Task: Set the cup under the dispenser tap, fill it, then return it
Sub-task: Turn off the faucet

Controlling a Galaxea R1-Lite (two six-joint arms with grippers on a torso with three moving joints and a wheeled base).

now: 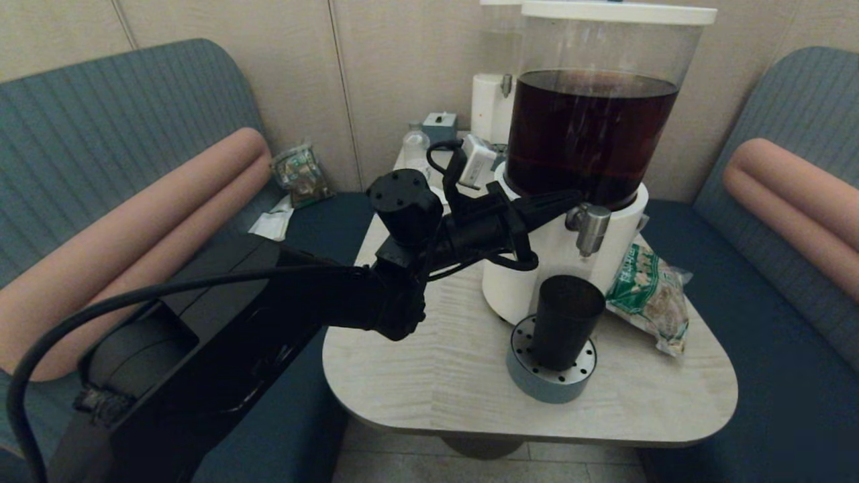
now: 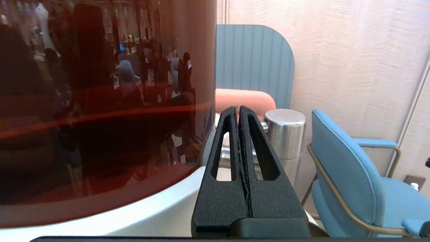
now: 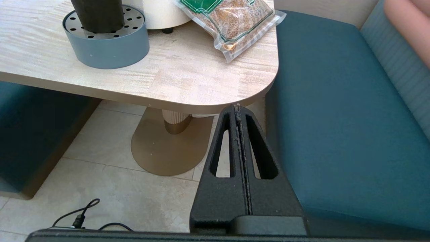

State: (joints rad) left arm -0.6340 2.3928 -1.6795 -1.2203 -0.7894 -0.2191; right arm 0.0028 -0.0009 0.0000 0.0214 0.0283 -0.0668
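Note:
The black cup stands upright on a grey perforated drip tray, directly below the steel dispenser tap. The tap sticks out of the white base of the tank of dark brown liquid. My left gripper is shut and empty, its tips right beside the top of the tap; I cannot tell whether they touch. In the left wrist view the left gripper lies between the tank and the tap. My right gripper is shut and empty, low beside the table corner, apart from the cup.
A snack packet lies right of the dispenser base. Behind stand a white dispenser with clear contents, a small clear bottle and a white adapter. Blue benches flank the table.

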